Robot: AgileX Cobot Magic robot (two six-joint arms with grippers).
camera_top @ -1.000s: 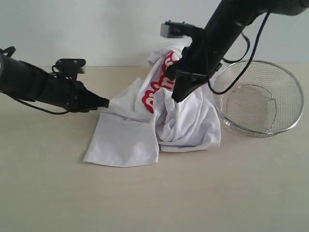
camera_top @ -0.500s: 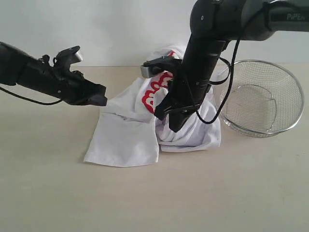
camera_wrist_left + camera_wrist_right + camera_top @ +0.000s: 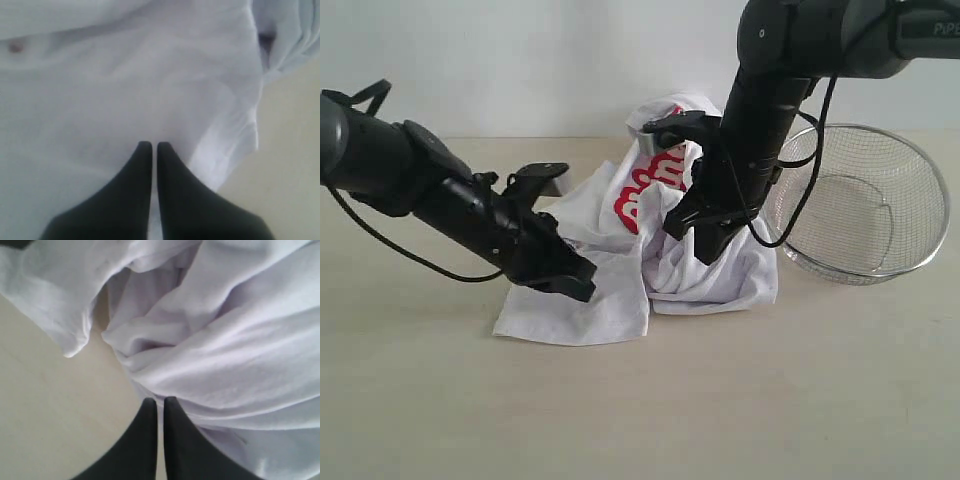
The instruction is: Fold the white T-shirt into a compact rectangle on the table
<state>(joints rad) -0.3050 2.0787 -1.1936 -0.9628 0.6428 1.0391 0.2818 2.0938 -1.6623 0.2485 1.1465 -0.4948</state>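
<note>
Lying in a loose heap near the middle of the tabletop, the white T-shirt is not folded into a rectangle: one flat panel spreads toward the front left, while the rest is bunched and rumpled behind it and to the right, with the red lettering creased across the raised middle. Just beside the heap on the right stands a round wire basket; the shirt's right edge lies close to its rim. The left claw reaches in low from the left, its tip over the flat front panel. In the left wrist view, the left claw has its two dark fingers pressed together with only a thin slit between them, no cloth caught there, and smooth fabric of the shirt fills most of the view, with bare tabletop at one side. The right claw points steeply down from above into the bunched right part. In the right wrist view, the right claw is likewise closed and empty, its tips at the border where folds of the shirt meet the tabletop; whether they touch the cloth I cannot tell.
</note>
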